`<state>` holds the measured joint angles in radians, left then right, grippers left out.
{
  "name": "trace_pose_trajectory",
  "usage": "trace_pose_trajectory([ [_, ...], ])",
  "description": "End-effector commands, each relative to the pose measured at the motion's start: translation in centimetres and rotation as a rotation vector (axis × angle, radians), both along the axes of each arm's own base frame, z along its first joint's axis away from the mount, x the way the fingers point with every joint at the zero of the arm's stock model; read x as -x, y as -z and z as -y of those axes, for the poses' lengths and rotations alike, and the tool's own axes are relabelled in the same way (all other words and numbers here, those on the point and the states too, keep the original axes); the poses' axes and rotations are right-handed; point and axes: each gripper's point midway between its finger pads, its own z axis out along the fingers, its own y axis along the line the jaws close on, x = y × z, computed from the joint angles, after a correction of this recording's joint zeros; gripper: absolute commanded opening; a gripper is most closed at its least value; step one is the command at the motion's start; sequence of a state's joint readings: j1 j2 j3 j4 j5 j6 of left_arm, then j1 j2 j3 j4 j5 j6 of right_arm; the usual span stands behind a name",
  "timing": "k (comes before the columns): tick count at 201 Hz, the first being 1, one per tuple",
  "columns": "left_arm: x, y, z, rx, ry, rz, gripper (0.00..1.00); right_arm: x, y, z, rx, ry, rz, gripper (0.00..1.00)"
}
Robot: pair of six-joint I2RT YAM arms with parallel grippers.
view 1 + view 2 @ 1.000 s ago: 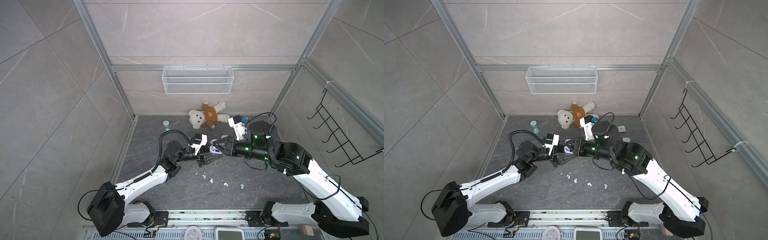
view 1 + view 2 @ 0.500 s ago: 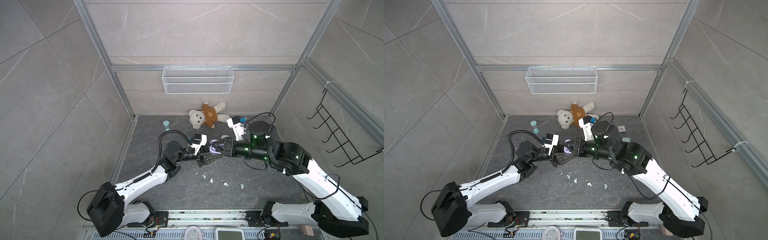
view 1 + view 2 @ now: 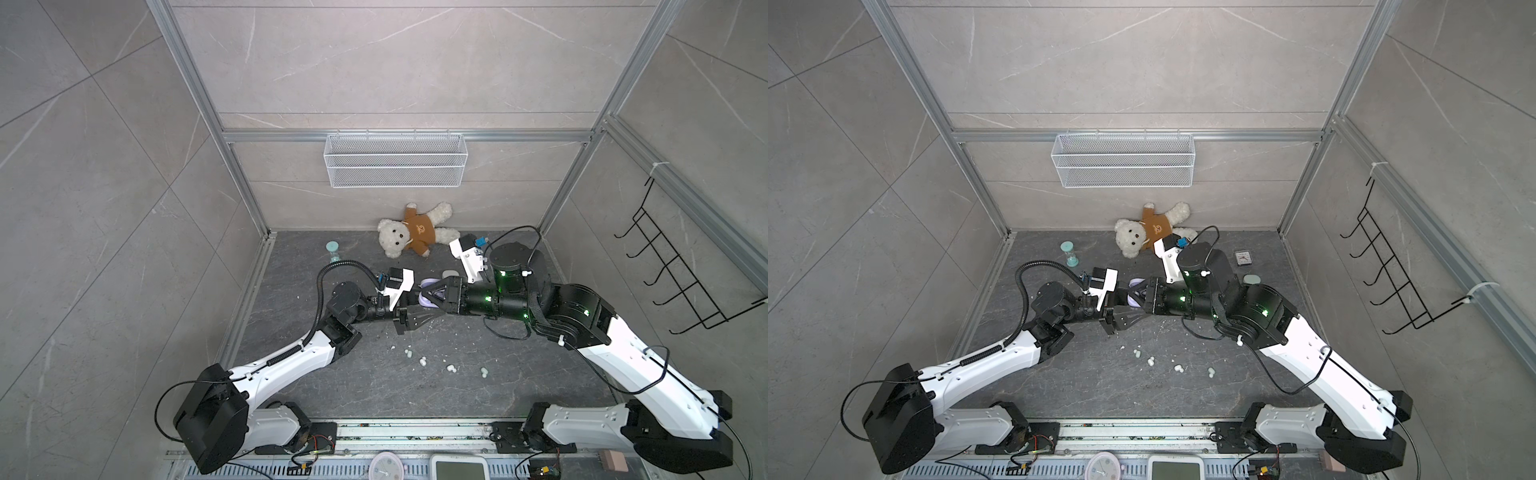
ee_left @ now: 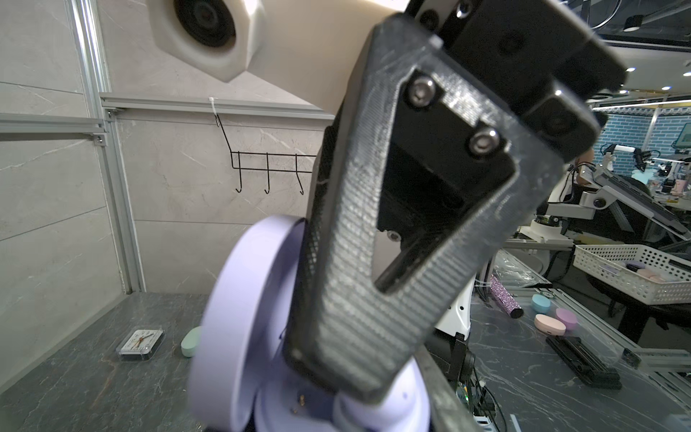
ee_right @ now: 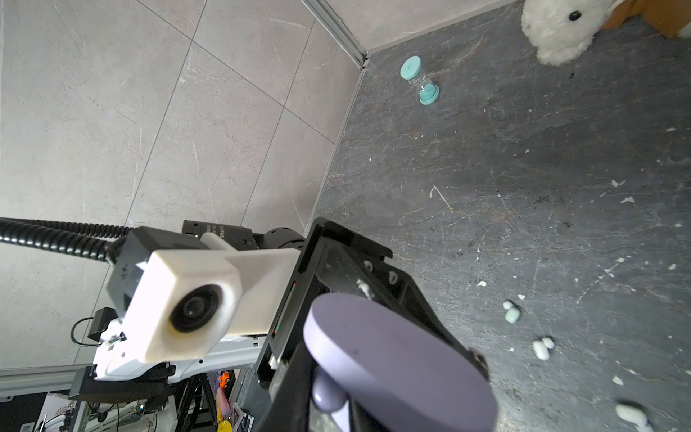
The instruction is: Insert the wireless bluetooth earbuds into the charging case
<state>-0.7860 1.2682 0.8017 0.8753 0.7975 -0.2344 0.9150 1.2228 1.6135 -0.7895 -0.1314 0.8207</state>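
Left jaws clamp open lilac charging case (image 5: 396, 370); right jaws pinch lilac earbud (image 5: 329, 394) at its base.

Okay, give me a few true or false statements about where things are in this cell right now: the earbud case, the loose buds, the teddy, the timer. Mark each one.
1. The teddy bear lies by the back wall. True.
2. The lilac charging case has its lid shut. False: the lid stands open.
3. Loose earbuds lie on the dark floor. True.
4. In both top views the teal sand timer stands right of the teddy bear. False: it stands to its left.
5. The two grippers are far apart. False: the left gripper and right gripper meet at the case, and the right one appears to hold a lilac earbud.
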Motion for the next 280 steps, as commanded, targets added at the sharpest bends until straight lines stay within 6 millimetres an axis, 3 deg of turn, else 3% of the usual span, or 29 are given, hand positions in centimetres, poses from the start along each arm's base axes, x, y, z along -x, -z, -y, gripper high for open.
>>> trace_pose_trajectory([
  [1, 1.7, -4.0, -1.1, 0.096, 0.021, 0.110, 0.17, 0.2, 1.2, 0.3, 0.046, 0.009, -0.038, 0.21],
  [120, 1.6, -4.0, -1.2, 0.096, 0.008, 0.110, 0.17, 0.2, 1.0, 1.6, 0.107, 0.044, -0.024, 0.37],
  [231, 0.8, -2.1, -0.8, 0.039, -0.023, 0.082, 0.17, 2.5, -4.3, 3.9, 0.111, -0.005, 0.027, 0.40],
  [253, 1.0, -1.8, -0.8, 0.028, -0.016, 0.078, 0.17, 1.6, -5.0, 4.8, 0.137, 0.047, 0.053, 0.40],
  [280, 1.3, -1.8, -0.9, 0.024, 0.000, 0.073, 0.17, -0.2, -4.0, 4.3, 0.209, 0.067, 0.035, 0.39],
])
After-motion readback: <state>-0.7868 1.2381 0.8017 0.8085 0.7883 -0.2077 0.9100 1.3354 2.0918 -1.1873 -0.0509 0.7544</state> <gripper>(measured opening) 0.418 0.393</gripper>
